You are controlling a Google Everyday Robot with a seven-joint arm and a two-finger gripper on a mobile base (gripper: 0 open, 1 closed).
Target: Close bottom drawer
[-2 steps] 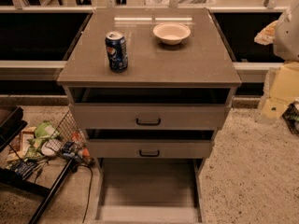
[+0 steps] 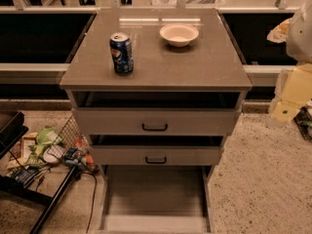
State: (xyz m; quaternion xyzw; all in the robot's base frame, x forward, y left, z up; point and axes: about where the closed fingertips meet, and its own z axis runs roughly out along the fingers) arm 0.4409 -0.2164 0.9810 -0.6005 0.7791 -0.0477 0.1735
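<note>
Camera view looks down on a grey-beige table (image 2: 195, 67) with three drawers in its front. The bottom drawer (image 2: 155, 199) is pulled far out toward the lower edge of the frame. It shows as a long flat tray between two thin side walls, ending in a low front panel near the bottom centre. Its handle cannot be seen from this angle. Above it, the middle drawer (image 2: 195, 156) and the top drawer (image 2: 204, 122) each stand slightly out, with a dark gap above each front and a small black handle on each. A blue soda can (image 2: 121, 53) stands upright on the left of the tabletop, with a pale bowl (image 2: 179, 34) toward the back centre. A heap of packets and cables (image 2: 53, 152) lies on the speckled floor at lower left.

The gripper (image 2: 284, 110) hangs at the right edge of the frame, well apart from the bottom drawer; it is open.

Compared with the earlier frame, the bottom drawer is out just as far, and the gripper sits in much the same spot.
</note>
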